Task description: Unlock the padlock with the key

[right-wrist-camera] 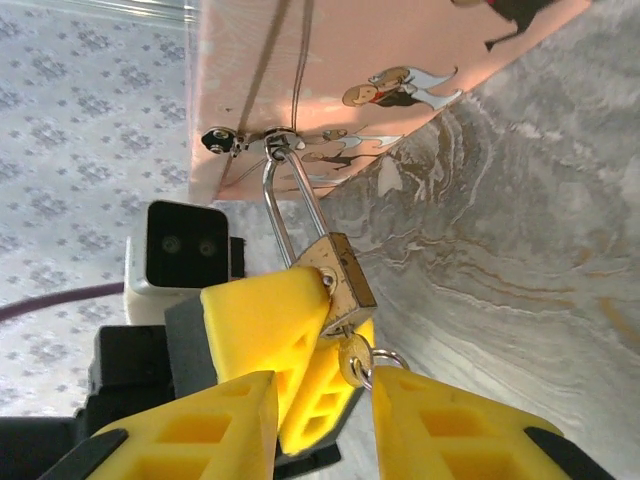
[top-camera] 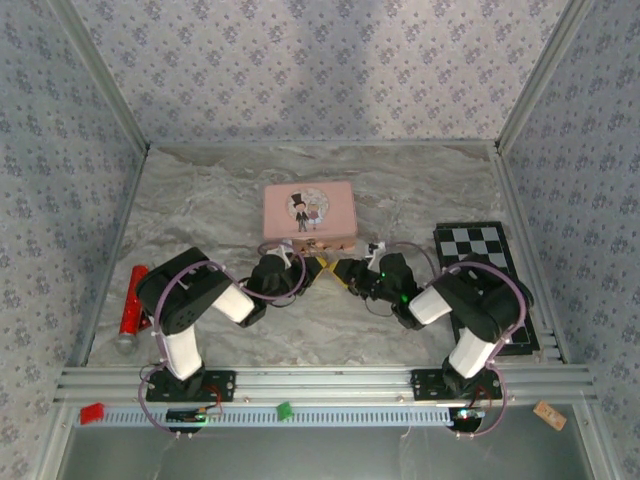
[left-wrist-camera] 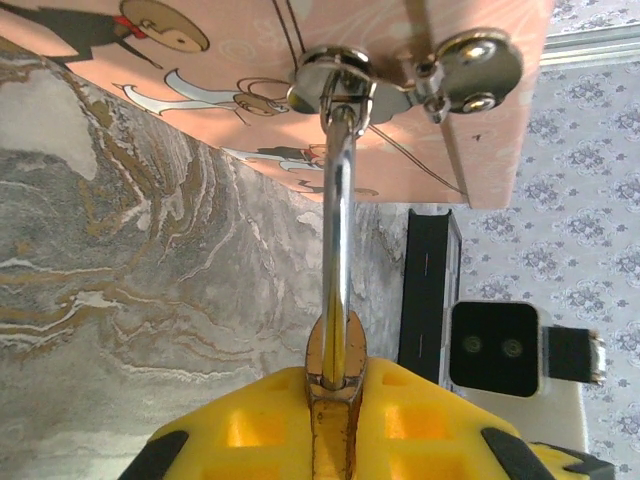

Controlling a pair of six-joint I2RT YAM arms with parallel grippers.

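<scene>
**Padlock pinched at the box front, key waiting between parted fingers**

The marble table (top-camera: 420, 190) is walled on three sides, with open stone behind and to either side of the pink box (top-camera: 309, 216). The chessboard (top-camera: 478, 255) takes the right edge and the red cylinder (top-camera: 133, 298) lies by the left rail, both well apart from the action. The two arms meet nose to nose just in front of the box, so the room between them is tight.

The left gripper (left-wrist-camera: 335, 400) has its yellow fingers (left-wrist-camera: 250, 430) squeezed right in on the padlock (left-wrist-camera: 335, 355), gripping its brass body. The silver shackle (left-wrist-camera: 337, 220) runs straight up from there to the box's clasp (left-wrist-camera: 335, 80) and is hooked through it.

The right gripper (right-wrist-camera: 325, 385) sits just below the lock with its fingers (right-wrist-camera: 450, 430) parted by a modest gap. It grips nothing firmly.

The key (right-wrist-camera: 352, 365) pokes out of the padlock's underside, right in that gap. Its little ring is just beside one fingertip; whether they touch I cannot tell.
</scene>
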